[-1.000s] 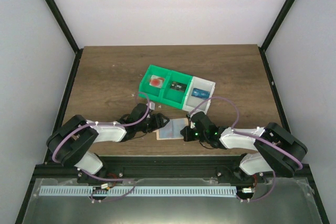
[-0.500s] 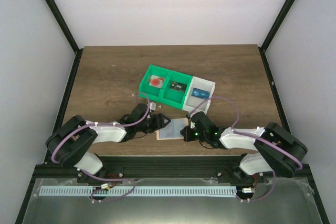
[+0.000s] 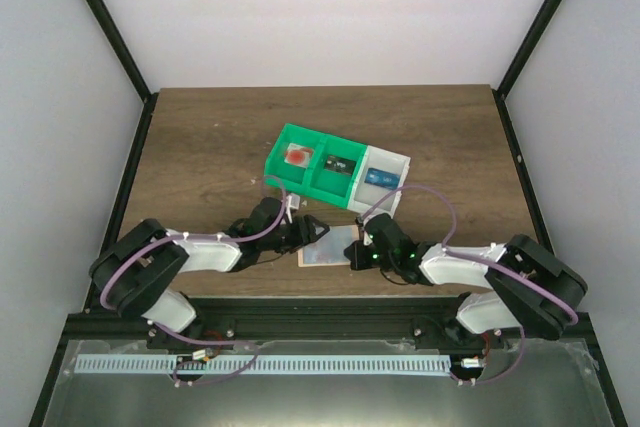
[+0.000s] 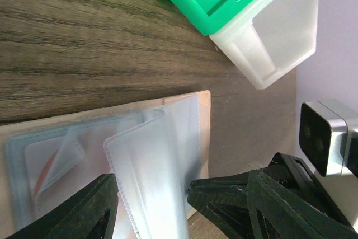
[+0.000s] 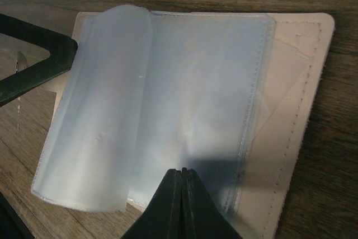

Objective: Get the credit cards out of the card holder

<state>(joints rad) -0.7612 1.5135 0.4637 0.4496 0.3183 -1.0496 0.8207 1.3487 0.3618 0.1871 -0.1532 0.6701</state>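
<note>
While both arms lay low over the near part of the worktop [image 3: 200,137], the left gripper [image 3: 316,229] reached in from the left to the left edge of the card holder [image 3: 328,250]. Its fingers [image 4: 78,214] were spread. In the left wrist view a loose clear sleeve [image 4: 148,172] curled up off the holder between them; whether either finger touched it could not be told.

Far of this gripper stood a green bin [image 3: 276,155]. Its left compartment held a red item [image 3: 298,156] and its right compartment a dark item [image 3: 341,164], both too small to identify.

The card holder lay open and flat close to the near edge of the worktop, between the two grippers. It sat just near of the bins but apart from them. Pale blue panels [image 5: 196,99] covered its middle, and the tan-pink cover [image 5: 296,82] lay bare along one side.

The right gripper [image 3: 353,250] met the holder's right edge. Its fingers were pressed together into a point, and the tip lay over the pale blue panels. Whether it pinched a leaf or only bore down on it could not be told.

A white bin [image 3: 404,169] touched the green bin's right side and held a blue item [image 3: 378,176].
</note>
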